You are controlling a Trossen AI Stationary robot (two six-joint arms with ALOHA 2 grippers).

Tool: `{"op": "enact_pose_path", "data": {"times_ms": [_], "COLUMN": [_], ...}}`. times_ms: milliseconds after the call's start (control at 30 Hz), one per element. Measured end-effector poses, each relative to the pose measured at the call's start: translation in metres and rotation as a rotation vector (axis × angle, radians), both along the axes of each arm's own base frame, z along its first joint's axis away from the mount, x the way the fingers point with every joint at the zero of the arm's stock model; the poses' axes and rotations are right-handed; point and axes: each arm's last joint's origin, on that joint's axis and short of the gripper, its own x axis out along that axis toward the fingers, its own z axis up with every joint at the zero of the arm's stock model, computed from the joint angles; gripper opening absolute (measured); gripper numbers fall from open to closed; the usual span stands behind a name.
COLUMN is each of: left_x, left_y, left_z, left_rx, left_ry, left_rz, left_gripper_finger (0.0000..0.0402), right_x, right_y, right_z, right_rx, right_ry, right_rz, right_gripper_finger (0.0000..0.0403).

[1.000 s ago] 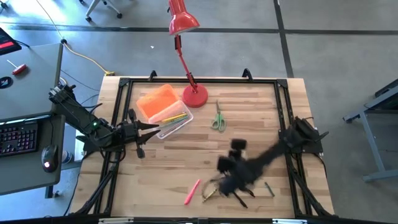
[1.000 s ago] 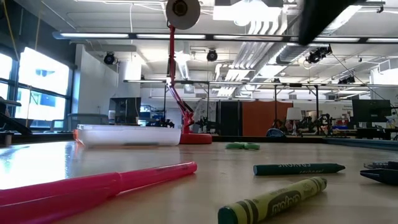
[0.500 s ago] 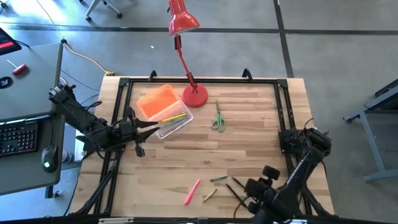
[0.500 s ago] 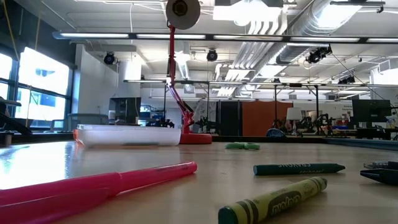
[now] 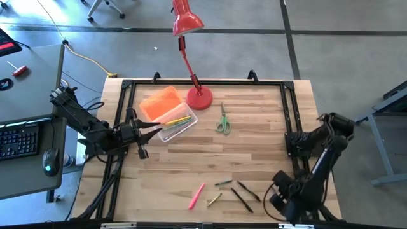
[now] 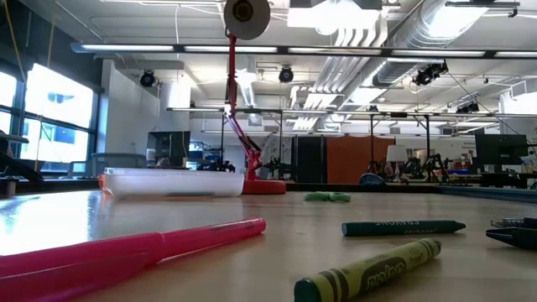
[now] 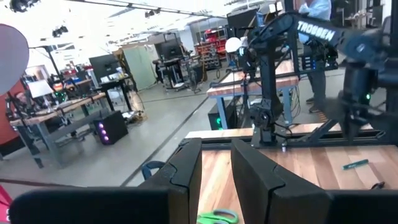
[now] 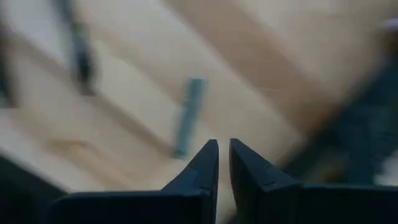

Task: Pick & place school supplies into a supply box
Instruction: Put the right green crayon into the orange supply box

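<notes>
Right gripper [image 5: 278,194], at five o'clock on the table, is hanging nearly clenched, grasping nothing. Pink marker [image 5: 196,196], crayons [image 5: 222,183] lying loose nearby (awaiting pickup). Supply box [image 5: 168,114] is sitting at ten o'clock; left gripper [image 5: 152,129] is waiting beside it, slightly parted, empty.

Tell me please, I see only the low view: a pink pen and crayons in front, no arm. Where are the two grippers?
Observer: The right gripper hangs over the front right corner of the table, right of the loose pens.
Operator: And the left one?
Observer: The left gripper is open and empty, at the left edge of the box.
Operator: Is something in the box?
Observer: Yes, a few yellow and green pens lie inside; the orange lid lies beside them, toward the back.
</notes>
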Motion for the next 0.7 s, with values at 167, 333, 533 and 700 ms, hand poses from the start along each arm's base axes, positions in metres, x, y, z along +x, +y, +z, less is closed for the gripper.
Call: {"op": "enact_pose_path", "data": {"times_ms": [167,333,533,700], "left_x": [0.0,0.0,0.0,0.0], "left_y": [0.0,0.0,0.0,0.0], "left_z": [0.001,0.001,0.001,0.001], "left_rx": [-0.008,-0.007,-0.006,-0.007], "left_ry": [-0.01,-0.009,-0.008,-0.009], "left_rz": [0.0,-0.001,-0.001,-0.001], "left_gripper_finger": [0.0117,0.0117,0.0117,0.0117], "right_x": [0.009,0.007,0.011,0.016], "right_y": [-0.002,-0.013,-0.026,-0.029], "right_z": [-0.021,-0.039,-0.053,-0.054], "right_rx": [0.184,0.207,0.159,0.166], "right_ry": [-0.083,0.03,-0.006,-0.016], "right_rz": [-0.018,-0.046,-0.06,-0.048], "right_gripper_finger": [0.003,0.0048,0.0073,0.0096]}}
